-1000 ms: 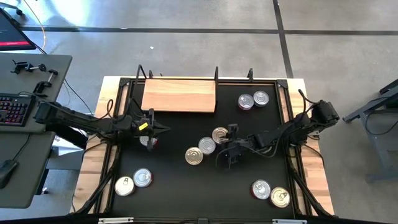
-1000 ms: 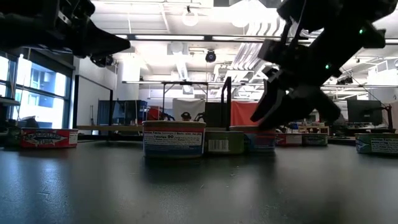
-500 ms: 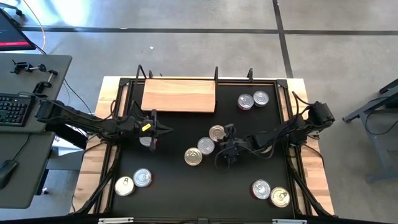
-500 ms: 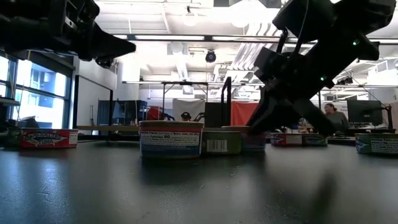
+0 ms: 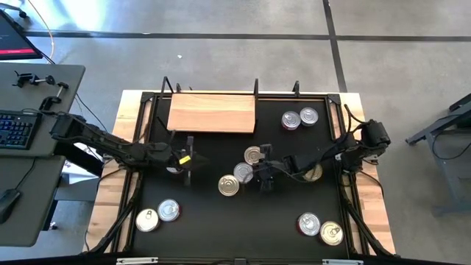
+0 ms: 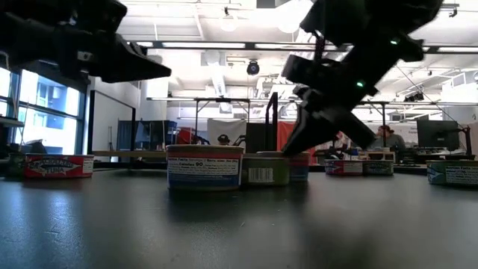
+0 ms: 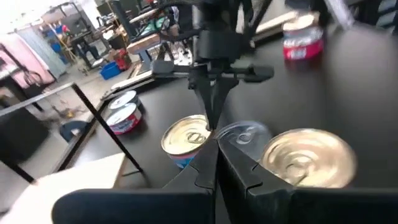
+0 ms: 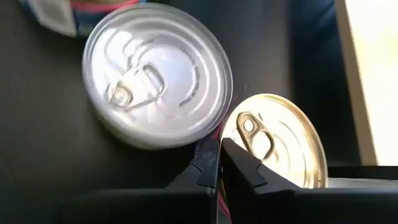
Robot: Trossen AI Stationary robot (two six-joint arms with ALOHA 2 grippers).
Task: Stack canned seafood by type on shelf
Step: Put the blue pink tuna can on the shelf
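Over the last second the right pincer point(image 5: 262, 177) had moved only slightly at the centre cluster of tins, and its fingers, spread apart at the start of that second, had come fully together. In the right wrist view the closed tips sat in the narrow gap between a silver-lidded tin point(image 8: 158, 73) and a gold-lidded tin point(image 8: 278, 140), clamped on neither; nothing was held. Seen from above, that cluster was three tins in a diagonal row: the gold-lidded one point(image 5: 252, 155) nearest the shelf, the silver-lidded one point(image 5: 243, 172) in the middle, and a third tin point(image 5: 229, 185) toward 7 o'clock. They had shifted slightly toward 9 o'clock, which suggests a nudge rather than a pick. The left pincer point(image 5: 192, 162), also closed and empty, had kept its tip pointing toward 3 o'clock, and hung above the bench beside a partly hidden tin point(image 5: 173, 168) at about 9 o'clock. The wooden shelf point(image 5: 212, 112) at 12 o'clock carried no tins; other pairs sat at 1 o'clock point(image 5: 299, 118), 5 o'clock point(image 5: 320, 228) and 7 o'clock point(image 5: 157, 215). Judging from this, stacking had not yet begun, and the right arm appeared to be separating two types before any lift.
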